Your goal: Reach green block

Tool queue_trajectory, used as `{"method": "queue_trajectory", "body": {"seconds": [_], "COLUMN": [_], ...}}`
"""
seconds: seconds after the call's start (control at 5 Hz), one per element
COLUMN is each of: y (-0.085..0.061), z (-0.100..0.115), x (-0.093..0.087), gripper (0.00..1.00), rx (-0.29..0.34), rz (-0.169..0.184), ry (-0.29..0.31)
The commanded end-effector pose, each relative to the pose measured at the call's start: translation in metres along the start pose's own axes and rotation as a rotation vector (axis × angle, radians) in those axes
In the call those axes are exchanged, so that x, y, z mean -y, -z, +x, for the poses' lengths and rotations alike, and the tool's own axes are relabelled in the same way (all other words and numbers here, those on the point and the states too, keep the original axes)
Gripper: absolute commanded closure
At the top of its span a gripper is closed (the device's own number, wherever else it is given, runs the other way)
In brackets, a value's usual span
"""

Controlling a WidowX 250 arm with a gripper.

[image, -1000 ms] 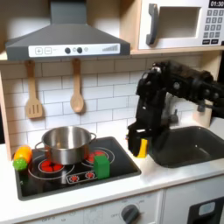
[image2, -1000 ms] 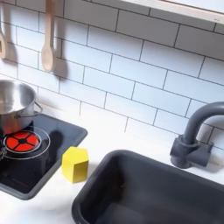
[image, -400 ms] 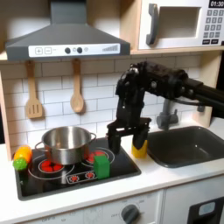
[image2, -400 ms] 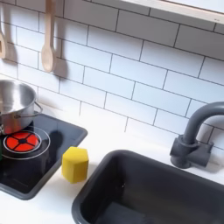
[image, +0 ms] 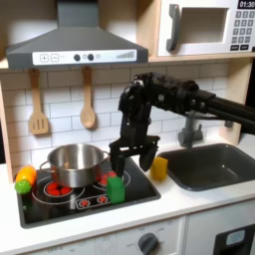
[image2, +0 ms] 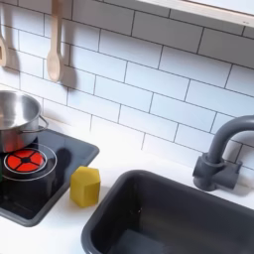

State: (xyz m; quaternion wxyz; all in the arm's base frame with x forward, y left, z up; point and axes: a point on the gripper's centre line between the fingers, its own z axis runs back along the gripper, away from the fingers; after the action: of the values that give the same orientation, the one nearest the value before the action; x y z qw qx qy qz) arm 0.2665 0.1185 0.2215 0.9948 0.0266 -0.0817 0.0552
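While gripper hangs open just above green block | reach nearly done | 1 short descent left

I see the green block in the first exterior view: a small bright green cuboid, a little taller than wide, standing upright on the black stovetop. It sits near the stovetop's front edge, toward the first exterior view's right end of it, just in front of the printed red burner markings there.
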Motion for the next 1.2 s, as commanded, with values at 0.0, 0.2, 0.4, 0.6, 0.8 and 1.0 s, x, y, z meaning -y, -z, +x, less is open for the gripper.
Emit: {"method": "queue_trajectory", "body": {"seconds": [0.0,0.2,0.4,0.6,0.8,1.0], "y": [0.010,0.017,0.020,0.028,0.031,0.035], "z": [0.007,0.008,0.011,0.013,0.017,0.023], "x": [-0.008,-0.010,-0.010,-0.010,-0.010,-0.010], "gripper": [0.00,0.00,0.00,0.00,0.00,0.00], "rx": [-0.007,-0.024,-0.032,-0.051,-0.050,-0.053], "rz": [-0.002,-0.009,-0.005,-0.018,-0.016,-0.018], "ry": [0.003,0.002,0.003,0.000,-0.004,-0.007]}}
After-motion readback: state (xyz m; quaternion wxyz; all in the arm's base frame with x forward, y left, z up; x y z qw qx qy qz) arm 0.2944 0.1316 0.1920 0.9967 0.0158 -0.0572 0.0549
